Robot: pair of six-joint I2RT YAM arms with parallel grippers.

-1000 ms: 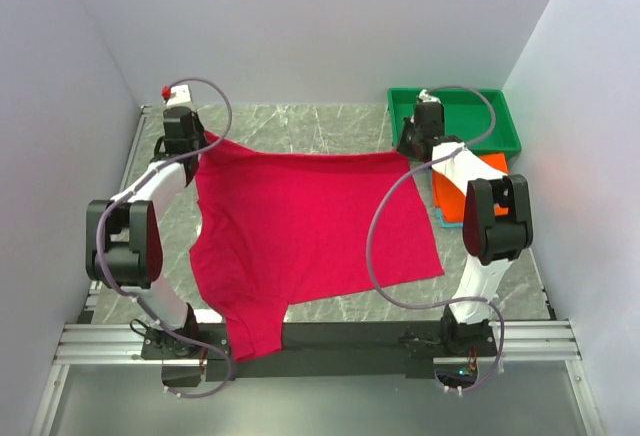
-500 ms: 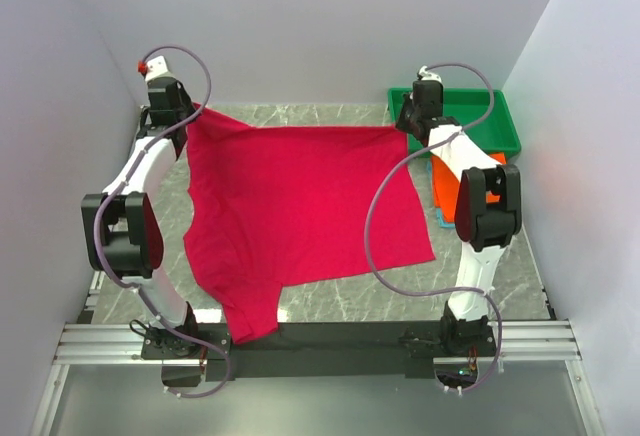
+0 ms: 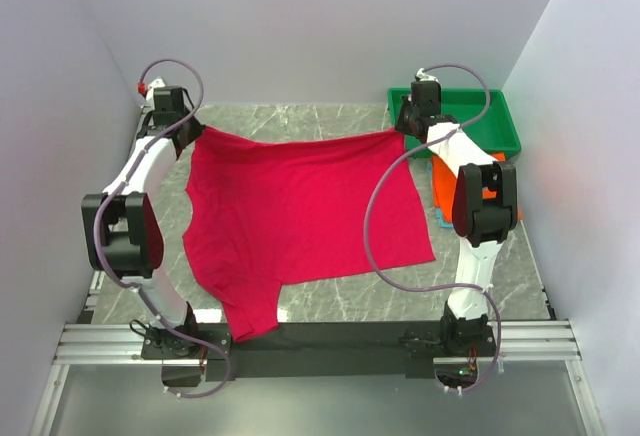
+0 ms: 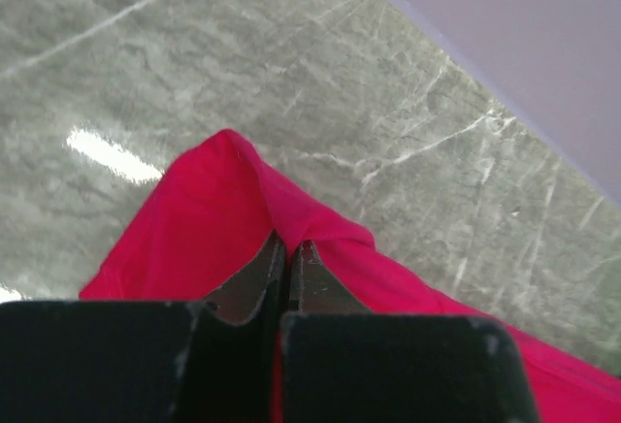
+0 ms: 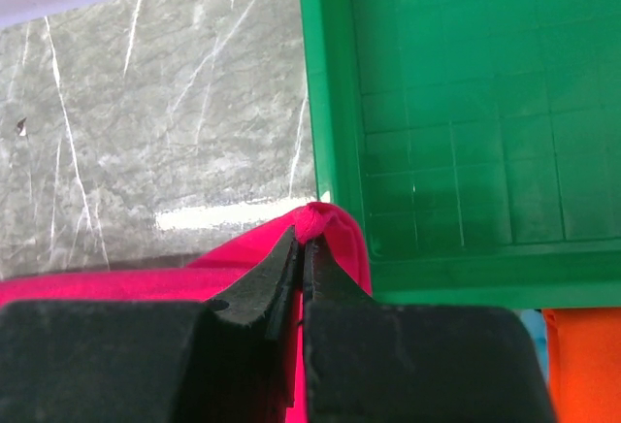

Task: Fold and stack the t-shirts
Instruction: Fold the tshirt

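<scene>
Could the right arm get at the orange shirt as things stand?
Probably not yet: the orange shirt lies close beside it, but the right gripper is shut on a corner of the crimson shirt.

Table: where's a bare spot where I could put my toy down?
Bare marble table shows along the back wall, beyond the crimson-pink t-shirt, and in front of its hem by the black rail. The green tray looks empty too. The middle is covered, and the right side is crowded by the orange t-shirt and the right arm.
</scene>
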